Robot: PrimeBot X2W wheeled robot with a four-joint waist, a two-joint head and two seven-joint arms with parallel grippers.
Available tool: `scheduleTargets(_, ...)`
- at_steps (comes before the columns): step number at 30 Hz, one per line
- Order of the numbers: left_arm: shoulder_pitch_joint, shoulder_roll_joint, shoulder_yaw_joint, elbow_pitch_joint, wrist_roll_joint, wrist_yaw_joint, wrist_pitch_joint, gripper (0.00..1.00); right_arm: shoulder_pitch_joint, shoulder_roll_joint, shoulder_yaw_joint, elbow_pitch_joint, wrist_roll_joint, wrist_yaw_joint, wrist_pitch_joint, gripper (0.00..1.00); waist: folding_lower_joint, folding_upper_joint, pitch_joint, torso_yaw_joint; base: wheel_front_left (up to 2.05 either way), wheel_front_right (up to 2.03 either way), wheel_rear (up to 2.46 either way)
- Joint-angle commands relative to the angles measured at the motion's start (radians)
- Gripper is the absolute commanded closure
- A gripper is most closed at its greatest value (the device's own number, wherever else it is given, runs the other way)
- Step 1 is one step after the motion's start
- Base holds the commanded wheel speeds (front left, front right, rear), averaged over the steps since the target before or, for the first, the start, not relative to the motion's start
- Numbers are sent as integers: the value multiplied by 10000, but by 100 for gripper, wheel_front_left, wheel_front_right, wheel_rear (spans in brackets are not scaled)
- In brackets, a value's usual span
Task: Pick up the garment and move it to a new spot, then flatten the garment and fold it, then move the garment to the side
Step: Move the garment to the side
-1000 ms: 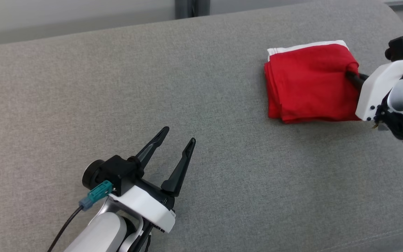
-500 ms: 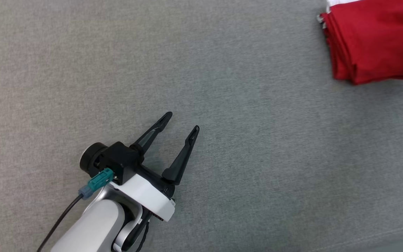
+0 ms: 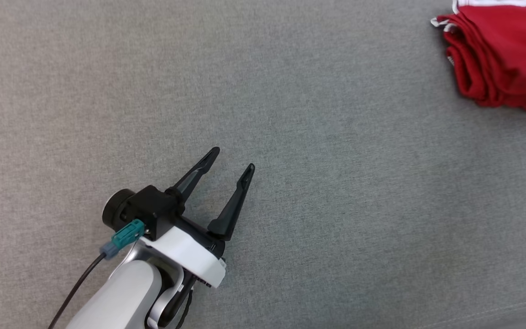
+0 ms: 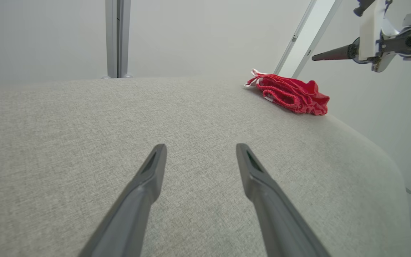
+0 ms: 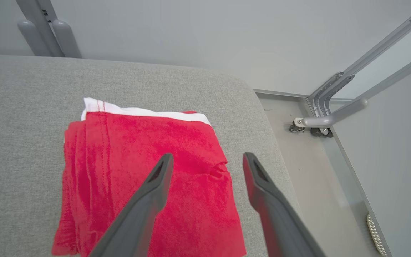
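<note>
Right fingers (image 5: 150, 200) (spread wide) hover over the folded garment (image 5: 112, 157) — not touching.

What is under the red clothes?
The folded red garment lies on the grey fabric surface, which shows on three sides of it. A white band peeks out at its far edge. Anything between its layers or directly beneath it is covered.
</note>
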Motion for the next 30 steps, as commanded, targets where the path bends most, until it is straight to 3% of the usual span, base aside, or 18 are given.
scheduleTargets(1,146,-1,71,97,-96,47,-146,0,156,108,-77,30,-211,-1,-295,0,0,0,-362,-62,0,0,0)
scheduleTargets(11,913,262,737,279,-504,387,-668,0,867,1032,-262,-478,-220,-1,-2391,0,0,0,-1944,-103,0,0,0)
scheduleTargets(22,2092,932,1910,-310,-846,1085,-931,0,2963,887,-910,-1999,183,0,-3429,0,0,0,-3445,657,0,0,0)
scheduleTargets(27,2685,854,2101,-644,-974,1321,-1000,0,4512,274,-2486,-3944,-806,-1,-3440,0,0,0,-3782,988,0,0,0)
scheduleTargets(30,3021,763,2237,-709,-1022,1413,-1017,0,5858,389,-3849,-4991,-1735,3,-3443,0,0,0,-3976,1153,0,0,0)
